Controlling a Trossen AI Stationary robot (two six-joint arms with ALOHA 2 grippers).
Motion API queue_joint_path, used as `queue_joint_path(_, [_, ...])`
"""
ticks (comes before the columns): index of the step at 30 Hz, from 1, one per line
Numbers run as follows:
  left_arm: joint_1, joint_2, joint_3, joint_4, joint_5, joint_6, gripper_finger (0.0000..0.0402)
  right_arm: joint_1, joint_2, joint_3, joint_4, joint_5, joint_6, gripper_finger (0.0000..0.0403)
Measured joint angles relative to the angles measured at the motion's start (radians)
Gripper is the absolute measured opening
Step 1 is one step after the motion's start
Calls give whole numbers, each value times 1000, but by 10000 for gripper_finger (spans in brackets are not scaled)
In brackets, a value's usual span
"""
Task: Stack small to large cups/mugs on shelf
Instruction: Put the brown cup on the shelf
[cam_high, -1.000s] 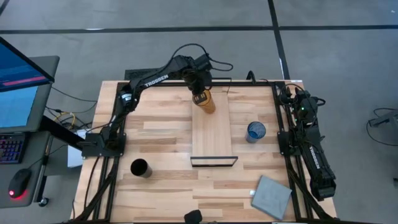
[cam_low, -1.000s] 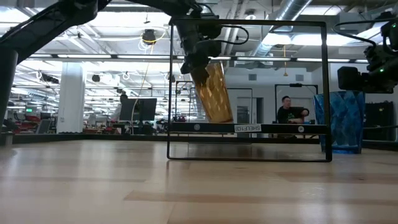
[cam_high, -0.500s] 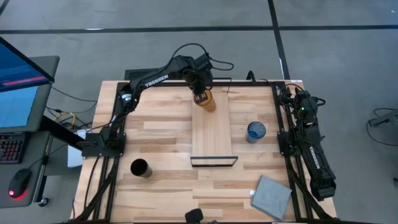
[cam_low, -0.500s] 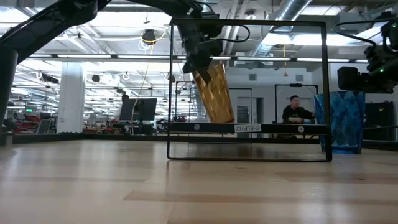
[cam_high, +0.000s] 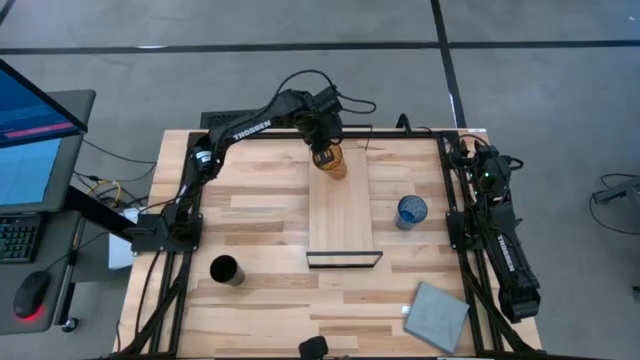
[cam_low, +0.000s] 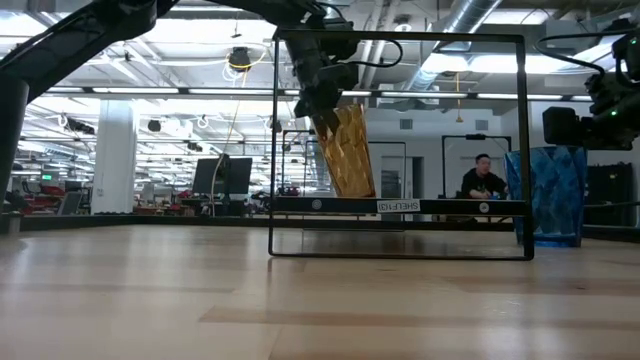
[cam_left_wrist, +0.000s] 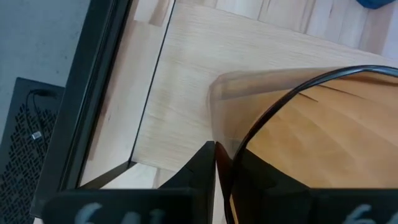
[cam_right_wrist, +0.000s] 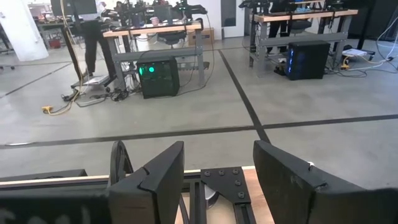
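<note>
Now left fingers (cam_high: 322, 156) clamp amber tumbler (cam_high: 333, 162) at shelf (cam_high: 340, 215) far end; right fingers (cam_right_wrist: 217, 180) spread.

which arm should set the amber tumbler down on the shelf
Left. Its gripper already grips the amber tumbler over the shelf; the right gripper is parked, open, at the table's far right edge.

black frame (cam_high: 343, 259) blocking shelf (cam_high: 341, 215) front

Tumbler (cam_high: 333, 163): translucent amber-orange w/ diamond facets. Blue cup (cam_high: 411, 211): translucent, faceted. Black cup (cam_high: 224, 270). Shelf (cam_high: 340, 215): light wood, black frame. Pad (cam_high: 438, 316): grey.
</note>
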Motion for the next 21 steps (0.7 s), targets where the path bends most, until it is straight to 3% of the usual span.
queue_joint_path(11, [0, 0, 0, 35, 15, -19, 34, 0, 0, 0, 0, 0, 0, 214])
queue_joint_path(21, [0, 0, 0, 36, 5, -27, 94, 0, 0, 0, 0, 0, 0, 214])
